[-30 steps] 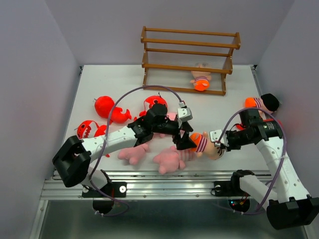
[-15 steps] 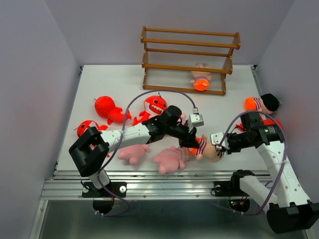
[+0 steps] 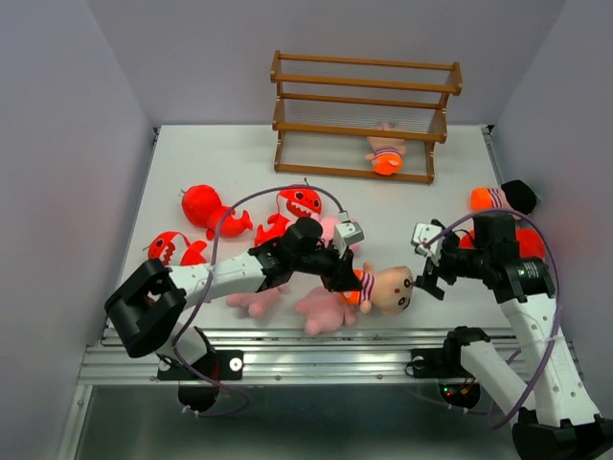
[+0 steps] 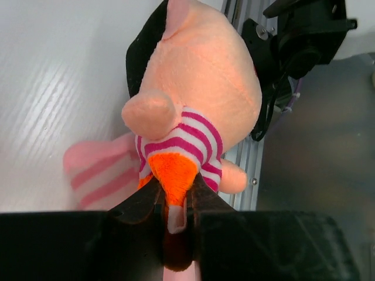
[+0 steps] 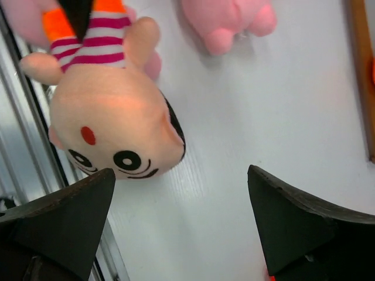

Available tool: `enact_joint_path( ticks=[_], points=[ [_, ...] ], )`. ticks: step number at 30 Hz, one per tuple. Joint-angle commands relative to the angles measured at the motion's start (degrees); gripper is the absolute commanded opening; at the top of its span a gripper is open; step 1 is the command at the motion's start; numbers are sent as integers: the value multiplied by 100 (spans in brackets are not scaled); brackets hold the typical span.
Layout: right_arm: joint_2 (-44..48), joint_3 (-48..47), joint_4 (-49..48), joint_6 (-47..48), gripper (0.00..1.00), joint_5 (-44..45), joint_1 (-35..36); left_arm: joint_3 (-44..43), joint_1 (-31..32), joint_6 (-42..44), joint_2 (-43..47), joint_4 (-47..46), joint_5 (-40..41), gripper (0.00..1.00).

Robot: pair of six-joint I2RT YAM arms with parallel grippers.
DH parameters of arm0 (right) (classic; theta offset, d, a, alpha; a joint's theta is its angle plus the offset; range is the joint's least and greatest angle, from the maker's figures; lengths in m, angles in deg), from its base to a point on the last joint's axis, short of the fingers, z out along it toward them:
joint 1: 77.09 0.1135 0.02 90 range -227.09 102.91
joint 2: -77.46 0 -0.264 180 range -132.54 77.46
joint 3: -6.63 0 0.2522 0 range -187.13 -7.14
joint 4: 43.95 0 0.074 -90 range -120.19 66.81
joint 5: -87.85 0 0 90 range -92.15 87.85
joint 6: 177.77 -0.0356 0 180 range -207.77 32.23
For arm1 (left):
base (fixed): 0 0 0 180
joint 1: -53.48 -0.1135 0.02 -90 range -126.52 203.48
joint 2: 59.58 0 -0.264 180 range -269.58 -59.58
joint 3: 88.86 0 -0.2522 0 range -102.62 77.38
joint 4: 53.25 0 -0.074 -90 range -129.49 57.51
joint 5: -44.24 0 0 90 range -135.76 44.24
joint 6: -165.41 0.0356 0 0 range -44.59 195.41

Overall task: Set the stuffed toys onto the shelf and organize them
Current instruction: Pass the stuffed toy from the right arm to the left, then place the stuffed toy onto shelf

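Now my left fingers (image 4: pixel 137 206) pinch 1 orange foot (image 4: pixel 171 171) of the striped doll (image 4: pixel 202 82), soft, light, probably floppy, while my right fingers (image 5: pixel 64 216) gape wide and empty.

No text, label, brand, number or sign can be read in any view. The near doll (image 5: pixel 111 117) carries only stripes and a drawn face, and the shelf (image 3: pixel 364 131) is plain wood.
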Motion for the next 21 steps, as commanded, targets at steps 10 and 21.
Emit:
enact_joint_path(
  ticks=[10,21],
  points=[
    [-202,518,-3569,-5119,100,2296,49,714,-1169,-2838,1498,-1560,1275,0],
    [-17,835,-4608,-6096,100,3811,-276,170,-1301,-4333,1007,-1033,3356,0]
  ],
)
